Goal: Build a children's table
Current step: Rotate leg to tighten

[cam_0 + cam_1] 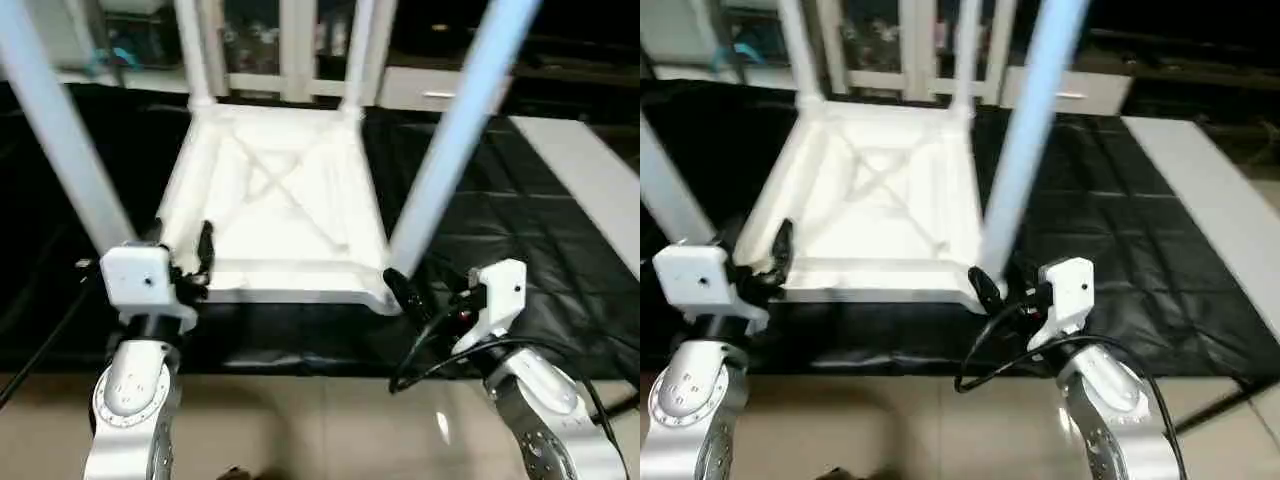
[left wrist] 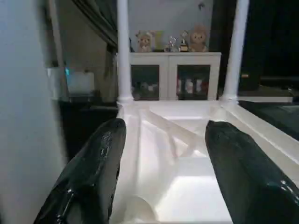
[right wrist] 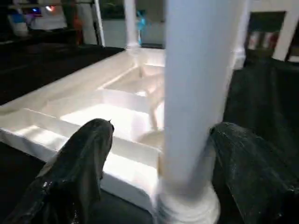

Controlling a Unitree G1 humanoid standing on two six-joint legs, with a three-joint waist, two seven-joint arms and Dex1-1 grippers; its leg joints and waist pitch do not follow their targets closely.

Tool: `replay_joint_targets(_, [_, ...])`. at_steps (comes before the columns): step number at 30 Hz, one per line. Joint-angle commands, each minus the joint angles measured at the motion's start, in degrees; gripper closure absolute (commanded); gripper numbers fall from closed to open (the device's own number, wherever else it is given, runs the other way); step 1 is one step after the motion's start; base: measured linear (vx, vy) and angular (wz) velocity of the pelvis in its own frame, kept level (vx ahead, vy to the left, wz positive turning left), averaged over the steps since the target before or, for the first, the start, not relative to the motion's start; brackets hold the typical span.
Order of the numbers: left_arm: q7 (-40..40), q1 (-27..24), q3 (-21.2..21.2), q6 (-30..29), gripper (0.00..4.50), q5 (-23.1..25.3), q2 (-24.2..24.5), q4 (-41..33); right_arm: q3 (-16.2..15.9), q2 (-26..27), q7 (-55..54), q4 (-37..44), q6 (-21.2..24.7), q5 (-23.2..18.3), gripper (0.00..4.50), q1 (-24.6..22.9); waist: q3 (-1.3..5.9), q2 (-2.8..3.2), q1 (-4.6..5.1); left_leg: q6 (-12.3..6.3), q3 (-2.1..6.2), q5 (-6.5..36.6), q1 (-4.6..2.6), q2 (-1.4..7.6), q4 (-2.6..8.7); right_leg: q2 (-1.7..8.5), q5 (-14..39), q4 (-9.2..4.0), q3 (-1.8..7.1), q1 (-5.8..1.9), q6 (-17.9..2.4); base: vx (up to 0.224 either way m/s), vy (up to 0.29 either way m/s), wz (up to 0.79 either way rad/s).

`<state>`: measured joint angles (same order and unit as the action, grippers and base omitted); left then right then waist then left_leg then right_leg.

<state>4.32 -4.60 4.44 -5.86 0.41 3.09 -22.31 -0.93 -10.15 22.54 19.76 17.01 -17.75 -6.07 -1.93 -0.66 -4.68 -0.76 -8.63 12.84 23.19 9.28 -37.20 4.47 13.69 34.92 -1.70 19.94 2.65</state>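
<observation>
The white tabletop (image 1: 275,215) was seen upside down on the black-covered work table (image 1: 500,260), X-ribs showing. Four legs (image 1: 455,135) were counted, all socketed upright. The left gripper (image 2: 163,177) was spread open over the near-left rim, gripping nothing; the right gripper (image 3: 159,172) was spread around the near-right leg.

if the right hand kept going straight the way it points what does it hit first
Most likely the near right leg: in the right wrist view it stands directly ahead, between the open fingers of the right hand, seated in the tabletop corner. Exact gap is unclear.
</observation>
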Motion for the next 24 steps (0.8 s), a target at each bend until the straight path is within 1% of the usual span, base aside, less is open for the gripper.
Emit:
replay_joint_targets(1, [0.3, 0.2, 0.1, 0.6, 1.43, 0.6, 0.9, 0.3, 0.0, 0.3, 0.1, 1.1, -0.9, -0.3, 0.76, -0.3, 2.31, 0.38, -0.8, -10.87, 3.04, 2.6, 0.83, 4.43, 3.45, 10.27, -0.1, -6.06, 5.35, -2.7, -14.9, 0.026, 0.168, -0.02])
replay_joint_targets(2, [0.9, 0.2, -0.1, 0.6, 1.43, 0.2, 1.0, 0.3, 0.2, 0.5, -0.3, 1.4, -1.3, -0.3, 0.76, -0.5, 2.42, 0.82, -0.31, -12.14, 2.52, 1.6, -0.08, 3.98, 5.03, 7.03, 0.0, -4.83, 3.48, -2.15, -14.5, 0.026, 0.168, -0.02])
replay_joint_targets(3, [1.2, 0.2, -0.3, 0.5, 1.43, 0.1, 1.2, 0.3, 0.5, 0.8, -0.7, 1.6, -1.5, -0.4, 0.76, -0.9, 2.76, 1.91, 1.4, -16.24, 2.7, -2.7, -4.09, 3.37, 6.14, 0.13, 0.7, -0.58, -0.51, 1.28, -13.1, 0.025, 0.185, 0.02])
replay_joint_targets(4, [1.5, 0.1, -0.6, 0.5, 1.43, 0.0, 1.3, 0.2, 0.8, 1.0, -1.1, 1.9, -1.7, -0.6, 0.76, -1.2, 2.65, 2.46, 2.64, -18.91, 3.63, -7.1, -4.78, 3.89, 6.45, -1.39, 2.3, 1.95, -2.08, 2.64, -10.0, -0.011, 0.169, 0.06])
replay_joint_targets(5, [2.0, -0.1, -1.0, 0.5, 1.43, -0.3, 1.3, 0.2, 1.0, 1.1, -1.4, 2.1, -1.9, -0.6, 0.76, -1.6, 2.12, 2.48, 2.53, -17.01, 3.22, -6.3, -3.1, 4.56, 7.69, -0.99, 2.5, 2.14, -2.26, 2.21, -7.2, -0.011, 0.169, 0.06])
replay_joint_targets(6, [2.5, -0.6, -1.6, 1.0, 1.43, -0.7, 1.4, 0.2, 1.2, 1.2, -1.7, 2.4, -2.2, -0.8, 0.76, -2.1, 2.04, 2.04, 2.5, -14.81, 3.03, -3.8, -2.79, 4.87, 7.76, -0.12, 2.1, 1.31, -1.91, 1.88, -6.9, -0.053, 0.127, 0.06])
replay_joint_targets(7, [2.7, -0.8, -1.8, 1.3, 1.43, -0.9, 1.4, 0.2, 1.3, 1.3, -1.8, 2.5, -2.2, -0.8, 0.76, -2.2, 1.58, 1.44, 2.49, -7.17, 2.32, 6.9, -1.96, 4.14, 8.42, 1.46, 2.7, -0.7, -0.7, 1.08, -7.2, -0.072, 0.096, 0.06])
replay_joint_targets(8, [3.3, -1.0, -2.2, 1.1, 1.43, -1.4, 1.4, 0.2, 1.4, 1.2, -1.8, 2.5, -2.3, -0.9, 0.76, -2.3, 1.6, 1.42, 2.49, -2.46, 2.37, 13.7, -2.06, 3.82, 8.62, 2.25, 4.1, -1.52, -0.05, 0.87, -7.4, -0.072, 0.096, 0.06])
replay_joint_targets(9, [3.7, -1.2, -2.6, 1.0, 1.43, -1.6, 1.5, 0.1, 1.5, 1.2, -1.8, 2.5, -2.5, -0.8, 0.76, -2.3, 1.49, 1.45, 2.84, 5.49, 2.5, 25.2, -2.37, 3.38, 8.82, 3.44, 9.0, -2.74, 0.82, 0.94, -6.6, -0.083, 0.062, 0.0])
replay_joint_targets(10, [4.4, -1.7, -3.4, 1.7, 1.43, -1.7, 1.6, 0.0, 1.9, 1.1, -2.0, 2.6, -2.8, -0.6, 0.76, -2.5, 1.47, 1.59, 3.0, 10.11, 3.08, 32.1, -2.75, 3.28, 8.86, 3.93, 13.4, -3.45, 1.17, 1.21, -5.2, -0.084, 0.034, -0.08])
replay_joint_targets(11, [4.5, -1.7, -3.5, 2.1, 1.43, -2.1, 1.4, -0.1, 2.2, 1.0, -2.0, 2.6, -3.0, -0.4, 0.76, -2.6, 1.24, 1.15, 3.35, 11.64, 3.36, 35.8, -2.56, 3.1, 9.02, 4.11, 16.7, -4.2, 1.3, 1.2, -3.7, -0.084, 0.034, -0.08])
replay_joint_targets(12, [4.5, -1.8, -3.5, 2.4, 1.43, -2.5, 1.3, -0.1, 2.6, 0.9, -2.0, 2.5, -3.3, -0.3, 0.76, -2.6, 1.21, 1.24, 3.31, 11.97, 3.53, 37.0, -2.73, 3.14, 8.98, 4.24, 17.8, -4.39, 1.4, 1.35, -3.4, -0.084, 0.019, -0.1])
replay_joint_targets(13, [4.0, -1.9, -2.8, 2.6, 1.43, -3.2, 0.7, 0.0, 3.0, 0.5, -1.7, 2.2, -3.6, -0.3, 0.76, -2.7, 1.03, 1.05, 3.43, 11.84, 3.57, 38.4, -2.82, 3.13, 8.94, 4.35, 19.7, -4.9, 1.52, 1.58, -3.1, -0.08, 0.006, -0.08])
replay_joint_targets(14, [3.5, -1.9, -2.3, 2.7, 1.43, -3.7, 0.3, 0.0, 3.2, 0.3, -1.4, 2.0, -3.7, -0.3, 0.76, -2.7, 0.91, 1.01, 3.46, 11.67, 3.59, 39.0, -2.83, 3.12, 8.9, 4.44, 20.7, -5.1, 1.55, 1.63, -3.0, -0.08, 0.006, -0.08])
replay_joint_targets(15, [3.0, -2.1, -1.5, 2.9, 1.43, -4.2, -0.1, 0.1, 3.3, -0.6, -0.4, 1.9, -3.7, -0.4, 0.76, -2.8, 0.77, 0.83, 3.57, 11.28, 3.63, 39.8, -2.75, 3.1, 8.9, 4.56, 22.6, -5.41, 1.49, 1.56, -2.9, -0.073, 0.0, -0.09])
replay_joint_targets(16, [1.7, -2.6, 0.3, 4.3, 1.43, -4.7, -0.7, 0.4, 3.9, -2.2, 2.2, 1.9, -2.9, -2.1, 0.76, -3.2, 0.52, 0.81, 3.64, 10.94, 3.69, 40.8, -2.75, 3.09, 8.89, 4.63, 24.7, -5.76, 1.38, 1.59, -2.8, -0.071, -0.001, -0.11])
replay_joint_targets(17, [1.3, -2.7, 0.9, 4.8, 1.43, -4.9, -1.0, 0.4, 4.1, -2.7, 2.9, 2.0, -2.5, -2.8, 0.76, -3.3, 0.36, 0.64, 3.81, 10.42, 3.74, 41.7, -2.7, 3.07, 8.79, 4.74, 27.2, -6.1, 1.18, 1.39, -2.6, -0.071, -0.001, -0.11])
replay_joint_targets(18, [0.1, -3.1, 3.7, 5.4, 1.43, -7.5, -2.4, 0.7, 4.8, -5.6, 7.5, 2.6, 0.6, -6.8, 0.76, -4.1, 0.23, 0.88, 3.81, 10.23, 3.84, 42.2, -2.76, 3.01, 8.82, 4.79, 28.3, -6.22, 1.08, 1.32, -2.6, -0.066, 0.0, -0.14])
replay_joint_targets(19, [0.1, -3.1, 3.7, 5.4, 1.43, -7.5, -2.4, 0.7, 4.8, -5.6, 7.5, 2.6, 0.6, -6.8, 0.76, -4.1, 0.13, 0.67, 4.02, 9.99, 4.09, 42.7, -2.69, 3.06, 8.84, 4.89, 29.1, -6.52, 0.71, 0.88, -2.5, -0.062, 0.008, -0.16])
replay_joint_targets(20, [-0.7, -3.3, 5.8, 5.6, 1.43, -8.7, -2.6, 1.5, 5.2, -8.2, 11.0, 2.7, 1.4, -8.4, 0.76, -4.6, 0.09, 0.97, 4.21, 10.2, 4.1, 43.7, -2.62, 2.99, 9.17, 4.55, 29.1, -6.56, 0.23, 0.71, -2.5, -0.062, 0.008, -0.16])
replay_joint_targets(21, [-0.7, -3.3, 5.8, 5.6, 1.43, -8.7, -2.6, 1.5, 5.2, -8.2, 11.0, 2.7, 1.4, -8.4, 0.76, -4.6, 0.09, 0.97, 4.21, 10.2, 4.1, 43.7, -2.62, 2.99, 9.17, 4.55, 29.1, -6.56, 0.23, 0.71, -2.5, -0.062, 0.012, -0.14])
replay_joint_targets(22, [-0.5, -3.2, 6.4, 5.9, 1.43, -7.8, -1.2, 2.7, 5.7, -9.4, 12.2, 2.3, 1.4, -8.5, 0.76, -4.2, -0.29, 0.99, 4.52, 10.45, 3.98, 46.3, -2.69, 3.03, 10.14, 3.73, 28.5, -6.55, -0.59, 0.54, -2.1, -0.062, 0.004, -0.06])
replay_joint_targets(23, [-0.6, -2.3, 6.8, 6.0, 1.43, -7.1, -0.3, 3.6, 5.5, -9.8, 12.6, 1.9, 1.4, -8.4, 0.76, -3.4, -0.47, 1.17, 4.68, 10.82, 3.47, 48.7, -2.43, 3.12, 11.38, 2.8, 27.8, -5.94, -1.31, 0.32, -2.3, -0.062, 0.004, -0.06])
replay_joint_targets(24, [-0.7, -1.3, 7.1, 6.1, 1.43, -6.3, 0.7, 4.5, 5.2, -10.1, 13.1, 1.5, 1.3, -8.2, 0.76, -2.6, -0.59, 1.38, 4.65, 11.03, 2.99, 49.9, -1.99, 3.18, 12.34, 2.06, 27.2, -5.13, -1.79, 0.04, -2.4, -0.067, -0.015, 0.03])
